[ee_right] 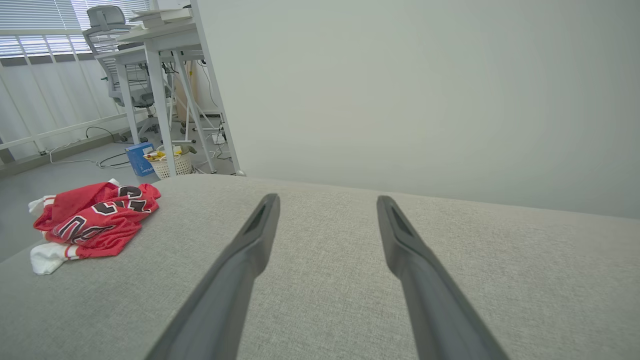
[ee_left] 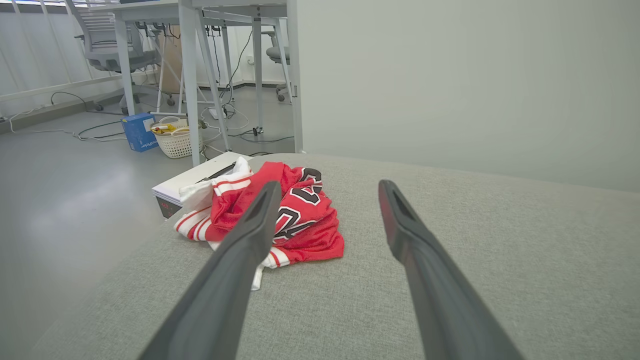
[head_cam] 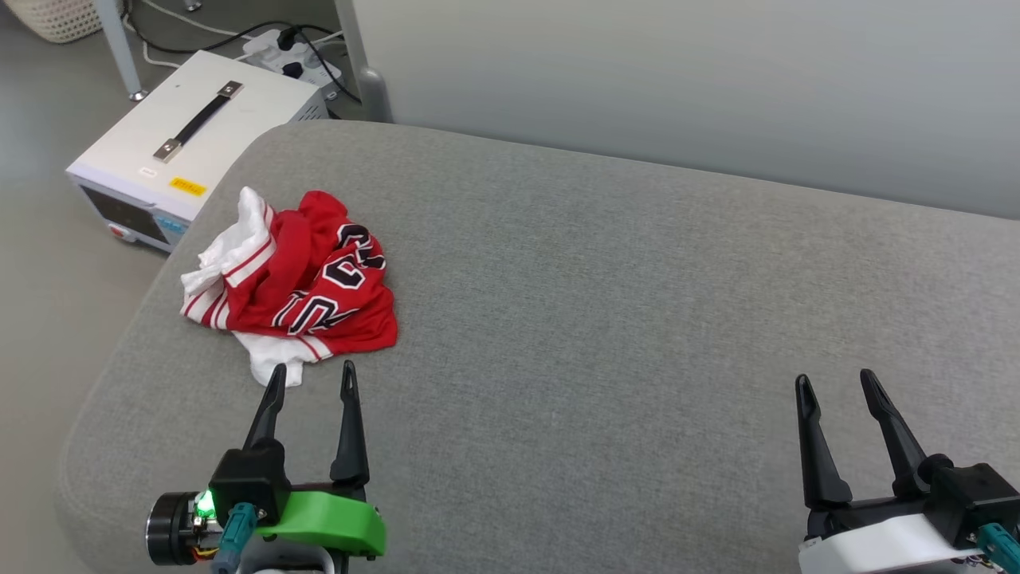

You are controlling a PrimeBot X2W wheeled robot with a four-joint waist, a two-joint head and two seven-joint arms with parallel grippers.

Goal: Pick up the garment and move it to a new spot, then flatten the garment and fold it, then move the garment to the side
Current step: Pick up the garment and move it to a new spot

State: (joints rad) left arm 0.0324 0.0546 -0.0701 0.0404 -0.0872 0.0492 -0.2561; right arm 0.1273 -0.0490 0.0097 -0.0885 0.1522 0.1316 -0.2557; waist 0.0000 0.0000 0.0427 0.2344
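Garment (head_cam: 295, 279) lies crumpled near the far left corner of the grey bench (head_cam: 598, 319), lettering up. Your left jaws stand wide apart and empty just short of its near white edge, tips pointing at it. Your right jaws, equally spread and holding nothing, sit well apart from it on the right.

The head camera looks steeply down from above the near edge of the grey cushion (head_cam: 637, 319), with the left tool (head_cam: 313, 368) and right tool (head_cam: 833, 377) at the bottom of its view. Each wrist camera sits low and looks along its own fingers across the cushion toward the wall (ee_right: 425, 90). The left one is close to the garment (ee_left: 305, 220) by the left edge, and the right one is well apart from it. All three views share the garment and that edge.
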